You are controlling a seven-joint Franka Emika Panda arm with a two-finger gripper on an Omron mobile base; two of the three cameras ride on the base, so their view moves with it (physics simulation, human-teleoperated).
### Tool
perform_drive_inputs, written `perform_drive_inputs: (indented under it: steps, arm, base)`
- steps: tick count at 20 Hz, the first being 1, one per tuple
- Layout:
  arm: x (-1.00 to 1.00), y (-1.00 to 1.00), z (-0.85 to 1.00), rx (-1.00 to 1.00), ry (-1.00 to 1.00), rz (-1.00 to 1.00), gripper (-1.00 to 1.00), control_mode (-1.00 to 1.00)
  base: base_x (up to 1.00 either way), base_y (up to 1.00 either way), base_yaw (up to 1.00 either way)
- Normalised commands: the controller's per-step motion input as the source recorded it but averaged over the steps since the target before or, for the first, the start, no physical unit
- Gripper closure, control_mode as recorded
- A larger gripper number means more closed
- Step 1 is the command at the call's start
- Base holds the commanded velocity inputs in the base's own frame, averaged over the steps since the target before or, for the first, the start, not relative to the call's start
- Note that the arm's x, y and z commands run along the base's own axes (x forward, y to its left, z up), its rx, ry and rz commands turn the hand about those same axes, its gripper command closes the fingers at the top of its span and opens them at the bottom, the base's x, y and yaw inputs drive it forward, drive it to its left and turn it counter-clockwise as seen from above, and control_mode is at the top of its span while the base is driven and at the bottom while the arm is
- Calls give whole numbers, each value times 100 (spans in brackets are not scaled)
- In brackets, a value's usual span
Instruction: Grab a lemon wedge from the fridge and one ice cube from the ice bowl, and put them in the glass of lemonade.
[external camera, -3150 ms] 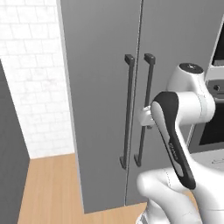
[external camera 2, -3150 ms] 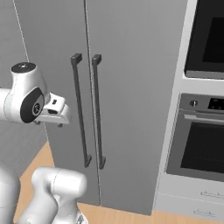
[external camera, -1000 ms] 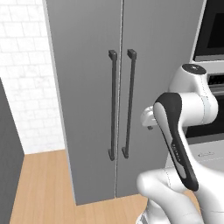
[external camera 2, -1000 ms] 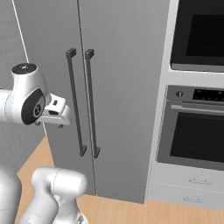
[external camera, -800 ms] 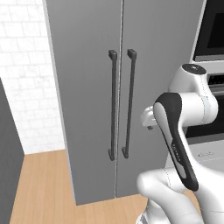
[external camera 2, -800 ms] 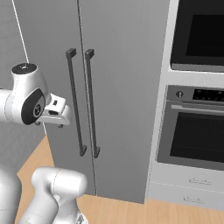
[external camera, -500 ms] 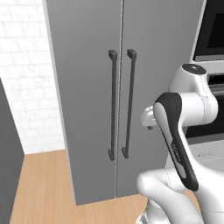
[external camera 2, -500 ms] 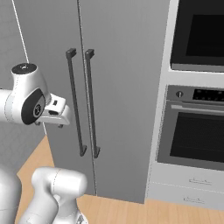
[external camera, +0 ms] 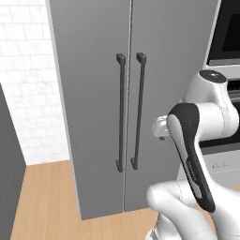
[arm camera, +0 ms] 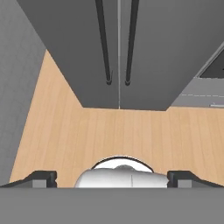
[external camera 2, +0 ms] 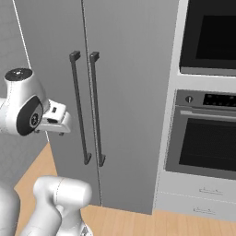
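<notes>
fridge (external camera: 154, 70) stands shut straight ahead, its two grey doors meeting at a centre seam, with the two dark bar handles (external camera 2: 85, 108) running upright side by side on either side of it. oven (external camera 2: 205, 133) sits in the wall just right of the fridge, a white tiled wall (external camera: 26, 89) to its left. gripper (arm camera: 112, 177) hangs over the wood floor (arm camera: 118, 131), well short of the doors, fingertips (arm camera: 41, 178) spread wide apart and holding nothing.
</notes>
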Motion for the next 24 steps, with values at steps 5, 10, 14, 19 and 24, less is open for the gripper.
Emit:
perform_drive_inputs:
  steps: [5, 10, 14, 19, 24]
  arm:
    - [-64, 33, -1, -20, -53, -2, -100, -100]
    - [-28, 6, 22, -15, -37, -15, -100, -100]
    - [46, -47, 61, 20, -3, -14, -100, -100]
    - [84, -60, 38, 30, 0, -7, -100, -100]
    - [96, -15, -3, 18, 4, 0, -100, -100]
  base:
    - [0, 0, 0]
    - [0, 0, 0]
    - [0, 0, 0]
    - [0, 0, 0]
    - [0, 0, 0]
